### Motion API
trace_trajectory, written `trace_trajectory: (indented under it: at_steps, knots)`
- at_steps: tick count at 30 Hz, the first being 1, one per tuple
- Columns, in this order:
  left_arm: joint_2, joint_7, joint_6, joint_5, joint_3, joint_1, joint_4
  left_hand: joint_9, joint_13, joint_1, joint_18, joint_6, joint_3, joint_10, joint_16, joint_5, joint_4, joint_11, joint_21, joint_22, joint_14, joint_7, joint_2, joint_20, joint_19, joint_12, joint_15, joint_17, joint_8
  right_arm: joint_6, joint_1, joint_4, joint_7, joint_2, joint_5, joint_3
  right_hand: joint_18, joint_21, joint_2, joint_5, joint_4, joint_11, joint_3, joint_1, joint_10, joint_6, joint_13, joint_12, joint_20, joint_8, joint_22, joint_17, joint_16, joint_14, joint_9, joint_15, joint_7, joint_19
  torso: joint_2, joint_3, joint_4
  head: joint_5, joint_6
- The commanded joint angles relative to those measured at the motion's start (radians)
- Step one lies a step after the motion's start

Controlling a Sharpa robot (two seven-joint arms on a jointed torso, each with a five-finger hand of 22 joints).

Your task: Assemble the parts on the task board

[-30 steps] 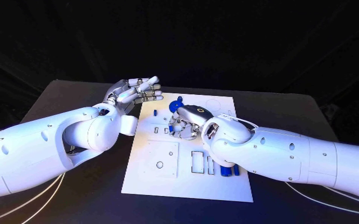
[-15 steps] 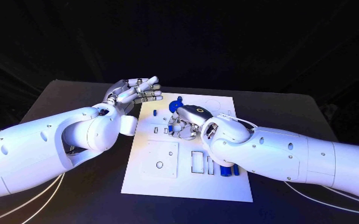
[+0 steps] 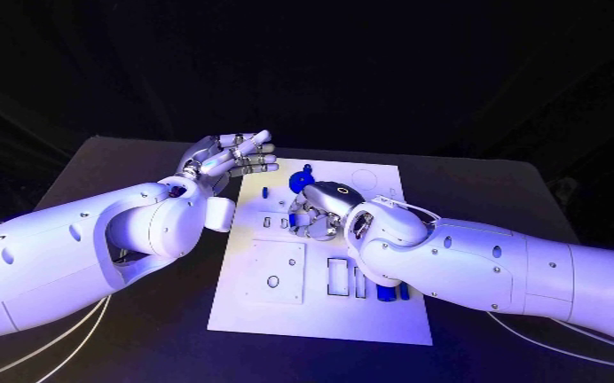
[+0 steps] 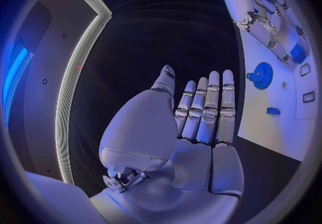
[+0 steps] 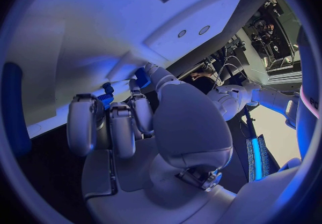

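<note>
The white task board (image 3: 275,312) lies in the middle of the black table. My right hand (image 3: 320,207) is down on its far half, fingers curled around a small blue part (image 5: 104,98) that is pinched at the fingertips (image 5: 139,107). A blue gear (image 3: 302,177) stands on the board just beyond that hand, and also appears as the gear (image 4: 260,74) in the left wrist view. My left hand (image 3: 233,156) hovers open, palm facing back toward me and empty, off the board's far left corner; its fingers (image 4: 209,107) are straight and together.
A small blue piece (image 3: 265,192) sits near the board's left edge. Two more blue parts (image 3: 387,293) lie by the rectangular slots (image 3: 338,277), close under my right forearm. A square raised plate with holes (image 3: 274,272) is at the board's near left.
</note>
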Motion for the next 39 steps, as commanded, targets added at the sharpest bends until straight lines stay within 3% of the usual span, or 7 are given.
trace_trajectory:
  at_steps: [1, 13, 24, 25, 27, 30, 39]
  knots:
    - [0.001, 0.004, 0.018, -0.004, 0.001, 0.001, 0.002, 0.0, 0.0, 0.006, 0.005, 0.004, 0.001, 0.003, -0.002, 0.003, -0.006, 0.004, 0.0, -0.001, 0.005, 0.003, 0.002, 0.0, 0.007, -0.006, 0.0, 0.001, -0.004, -0.014, -0.001, 0.003, -0.002, 0.0, -0.009, 0.0, -0.002, -0.008, -0.011, 0.002, 0.002, 0.003, -0.01, -0.008, -0.012, -0.011, 0.034, -0.008, 0.004, -0.008, 0.045, 0.224, -0.001, 0.095, -0.002, 0.01, 0.0, -0.004, 0.0, 0.0, -0.0001, -0.001, 0.001]
    - [-0.001, -0.068, 0.032, -0.082, 0.001, 0.001, -0.008, 0.004, 0.006, 0.005, 0.006, 0.036, -0.013, 0.049, 0.014, 0.004, -0.014, -0.01, 0.026, 0.005, 0.071, -0.006, 0.007, -0.018, 0.05, 0.0, -0.019, 0.021, -0.001, -0.142, 0.002, 0.072, 0.06, -0.066, 0.037, 0.003, 0.006, -0.043, -0.031, -0.03, 0.077, 0.031, -0.205, 0.008, -0.072, -0.122, -0.015, -0.048, 0.031, -0.009, 0.022, 0.208, -0.008, 0.09, -0.027, 0.035, 0.029, -0.024, -0.002, 0.0023, -0.0015, 0.001, 0.006]
    - [0.006, -0.396, 0.168, -0.471, 0.001, 0.002, -0.052, 0.039, 0.092, -0.035, 0.006, 0.193, -0.039, 0.345, 0.321, 0.007, 0.027, -0.127, 0.226, 0.103, 0.383, -0.1, 0.015, -0.133, 0.271, 0.149, -0.144, 0.202, 0.067, -0.142, 0.069, 0.21, 0.161, -0.289, 0.345, 0.014, 0.018, -0.091, 0.014, 0.002, 0.088, 0.015, -0.209, 0.045, -0.068, -0.069, -0.018, -0.043, 0.022, 0.034, -0.016, 0.173, -0.025, 0.08, -0.018, 0.023, 0.01, -0.05, -0.028, 0.01, -0.0167, 0.017, 0.003]
    - [0.008, -0.43, 0.187, -0.518, 0.001, 0.002, -0.059, 0.048, 0.114, -0.047, 0.005, 0.209, -0.046, 0.367, 0.426, 0.011, 0.037, -0.14, 0.267, 0.125, 0.421, -0.114, 0.013, -0.15, 0.302, 0.177, -0.16, 0.288, 0.078, -0.139, 0.075, 0.221, 0.161, -0.311, 0.36, 0.015, 0.018, -0.092, 0.015, 0.006, 0.089, 0.014, -0.211, 0.045, -0.068, -0.066, -0.018, -0.042, 0.021, 0.036, -0.017, 0.172, -0.026, 0.08, -0.018, 0.022, 0.009, -0.05, -0.03, 0.0117, -0.0177, 0.018, 0.003]
    - [0.016, -0.5, 0.224, -0.609, 0.001, 0.006, -0.072, 0.073, 0.187, -0.064, -0.001, 0.216, -0.06, 0.364, 0.904, 0.007, 0.06, -0.163, 0.386, 0.196, 0.454, -0.129, 0.008, -0.193, 0.356, 0.248, -0.177, 0.789, 0.096, -0.135, 0.085, 0.24, 0.158, -0.35, 0.382, 0.015, 0.018, -0.092, 0.016, 0.011, 0.09, 0.013, -0.213, 0.045, -0.067, -0.063, -0.018, -0.042, 0.019, 0.039, -0.016, 0.174, -0.025, 0.081, -0.017, 0.02, 0.008, -0.049, -0.034, 0.0146, -0.019, 0.021, 0.0]
    - [0.037, -0.599, 0.282, -0.748, 0.001, 0.021, -0.097, 0.127, 0.321, -0.089, -0.008, 0.206, -0.073, 0.306, 1.192, -0.001, 0.102, -0.17, 0.56, 0.345, 0.438, -0.128, 0.016, -0.214, 0.35, 0.372, -0.186, 1.117, 0.129, -0.132, 0.095, 0.26, 0.154, -0.395, 0.398, 0.015, 0.018, -0.092, 0.017, 0.015, 0.091, 0.011, -0.215, 0.044, -0.066, -0.06, -0.019, -0.041, 0.018, 0.041, -0.015, 0.175, -0.024, 0.081, -0.017, 0.019, 0.006, -0.048, -0.043, 0.019, -0.0205, 0.026, -0.006]
    - [0.135, -0.834, 0.426, -1.02, 0.001, 0.059, -0.182, 0.28, 0.727, -0.148, -0.08, 0.172, -0.128, 0.291, 1.3, 0.007, 0.136, -0.188, 0.952, 0.888, 0.465, -0.162, 0.011, -0.239, 0.511, 0.782, -0.212, 1.276, 0.253, -0.126, 0.104, 0.262, 0.139, -0.446, 0.419, 0.015, 0.018, -0.093, 0.018, 0.025, 0.091, 0.009, -0.218, 0.046, -0.065, -0.057, -0.02, -0.042, 0.016, 0.045, -0.015, 0.173, -0.026, 0.081, -0.016, 0.017, 0.004, -0.048, -0.056, 0.0261, -0.0187, 0.038, -0.02]
